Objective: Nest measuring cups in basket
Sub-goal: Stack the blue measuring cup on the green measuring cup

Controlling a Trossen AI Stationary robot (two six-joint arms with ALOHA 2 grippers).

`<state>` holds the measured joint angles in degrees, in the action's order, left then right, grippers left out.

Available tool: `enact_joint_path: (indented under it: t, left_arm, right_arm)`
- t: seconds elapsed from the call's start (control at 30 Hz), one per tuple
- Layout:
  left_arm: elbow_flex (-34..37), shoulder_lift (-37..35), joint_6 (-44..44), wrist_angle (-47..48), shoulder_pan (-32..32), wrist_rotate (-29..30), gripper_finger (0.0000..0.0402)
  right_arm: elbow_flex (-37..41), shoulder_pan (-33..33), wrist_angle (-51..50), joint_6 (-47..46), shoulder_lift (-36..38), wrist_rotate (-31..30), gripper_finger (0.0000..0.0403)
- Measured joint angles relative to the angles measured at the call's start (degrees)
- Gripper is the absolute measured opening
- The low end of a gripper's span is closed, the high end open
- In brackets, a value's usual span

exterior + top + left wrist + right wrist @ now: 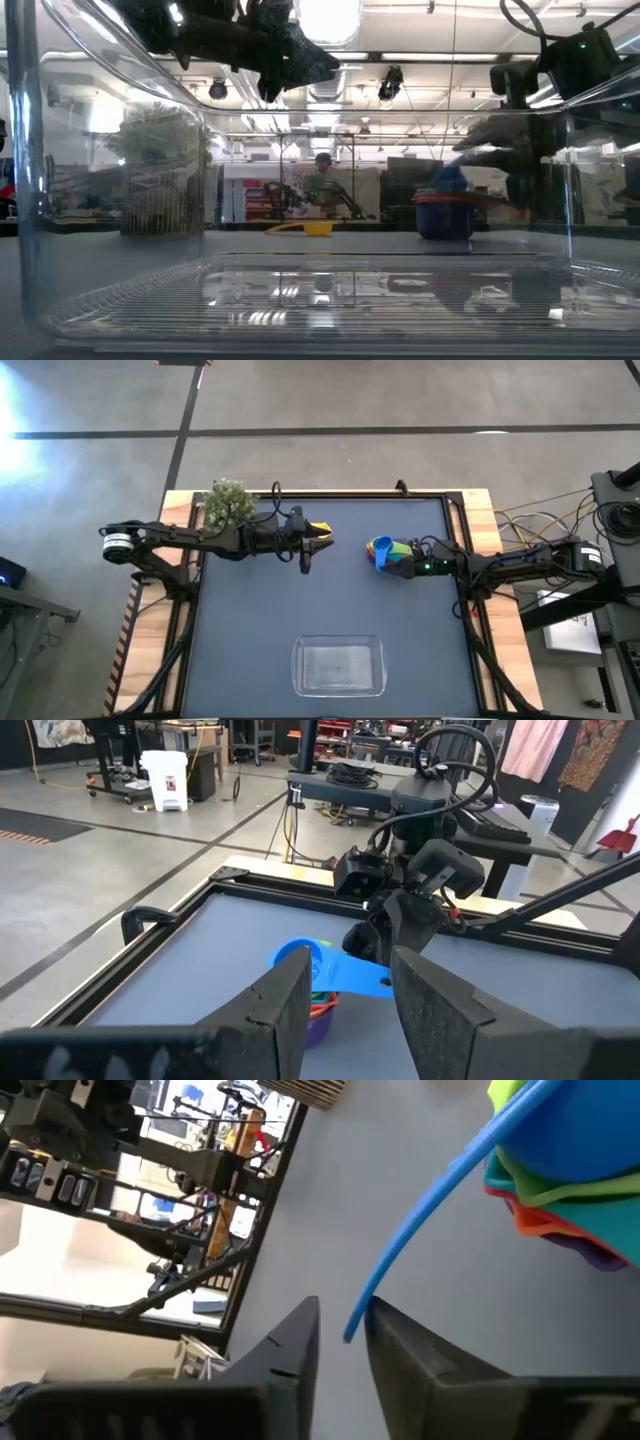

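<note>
Just ahead of the right gripper (405, 557) sits the cup stack (385, 552).

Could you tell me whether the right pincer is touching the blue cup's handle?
Touching: in the right wrist view the blue cup's handle passes between the right pincer's fingers.

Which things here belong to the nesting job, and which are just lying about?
Job: nested cup stack with blue cup on top, at the right hand; yellow cup beside the left hand; clear basket.
Lying about: potted plant.
</note>
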<state>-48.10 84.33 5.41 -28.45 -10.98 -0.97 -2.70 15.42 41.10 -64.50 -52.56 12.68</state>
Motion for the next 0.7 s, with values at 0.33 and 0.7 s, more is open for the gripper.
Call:
enact_joint_path:
  t: [0.33, 0.7]
  left_arm:
    - [0.00, 0.00, -0.02, 0.85, 0.00, -0.04, 0.0123]
    - [0.00, 0.02, -0.02, 2.56, 0.02, -0.09, 0.0123]
  right_arm:
    - [-2.74, 0.00, -0.19, -0.01, 0.07, 7.12, 0.0159]
    - [-5.52, 0.00, -8.58, 1.73, 4.33, 11.35, 0.0169]
